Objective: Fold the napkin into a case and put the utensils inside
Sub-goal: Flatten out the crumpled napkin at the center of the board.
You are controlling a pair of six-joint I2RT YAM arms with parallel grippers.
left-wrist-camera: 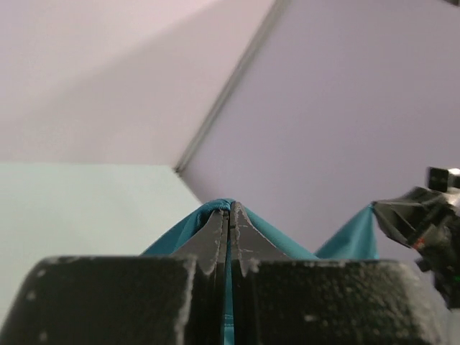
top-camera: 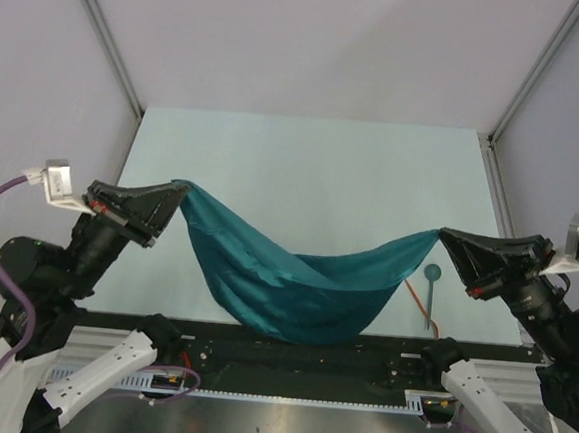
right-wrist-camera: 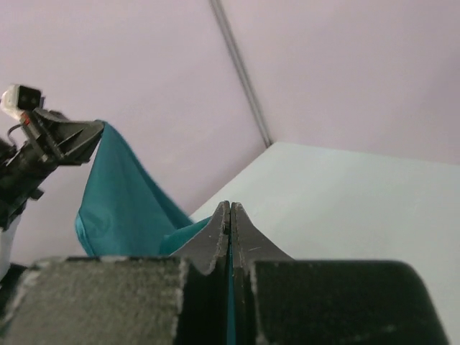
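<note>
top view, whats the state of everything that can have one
napkin, unfolded, held up by two corners, sagging in the middle
left gripper, shut on a napkin corner
right gripper, shut on a napkin corner
orange utensil, lying on the table, not wrapped
teal spoon, lying on the table beside it

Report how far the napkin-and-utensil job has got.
Done: the left gripper and the right gripper are each shut on one end of the napkin. In hand: the cloth hangs between them as a sagging sling over the table, with no fold made. Left: all the folding into a pouch, and the orange utensil, which lies on the table near the right gripper, not yet put in.
</note>
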